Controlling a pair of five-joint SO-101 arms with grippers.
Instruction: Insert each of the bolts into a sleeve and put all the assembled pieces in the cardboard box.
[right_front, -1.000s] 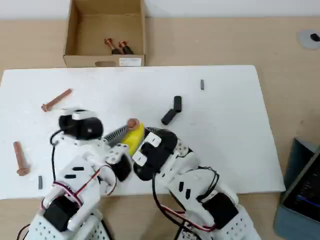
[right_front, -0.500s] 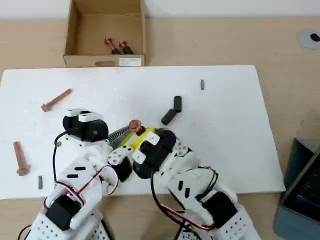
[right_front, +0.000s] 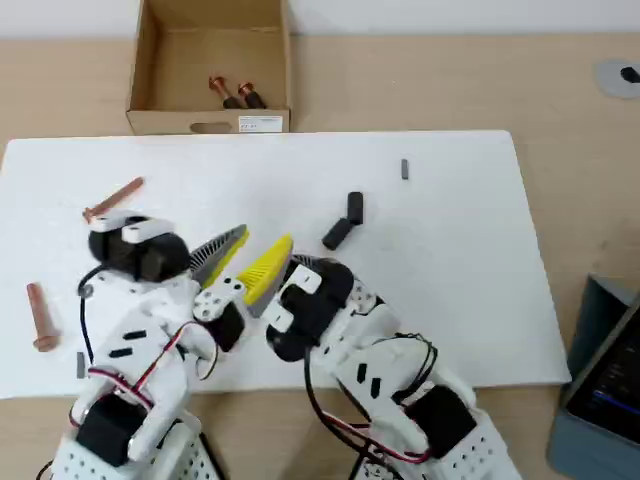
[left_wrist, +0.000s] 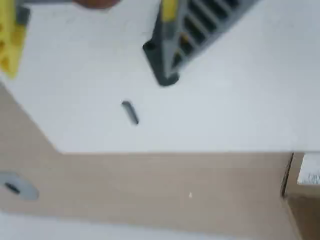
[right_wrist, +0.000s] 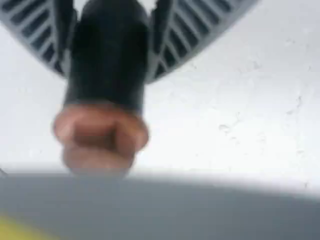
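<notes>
Here the right gripper (right_wrist: 107, 75) is clamped on a black sleeve (right_wrist: 107, 50) with a bolt (right_wrist: 100, 137) in it. The bolt's copper head sticks out just past the fingertips. The piece's long axis runs along the fingers, with the head pointing away from the wrist. From above, that arm aims toward about 10 o'clock.

The left gripper (right_front: 266, 236) stands wide, its grey finger (right_front: 220, 247) and yellow finger (right_front: 266, 268) well apart, just at 9 o'clock of the right arm's wrist.

Two loose sleeves (right_front: 355, 207) lie at 2 o'clock of the grippers. One loose bolt (right_front: 113, 198) lies at 10 o'clock of the left arm, head toward 8 o'clock. Another bolt (right_front: 38, 317) lies at 8 o'clock, head toward 6. The box (right_front: 140, 60) at 12 o'clock holds two finished pieces (right_front: 232, 92).
</notes>
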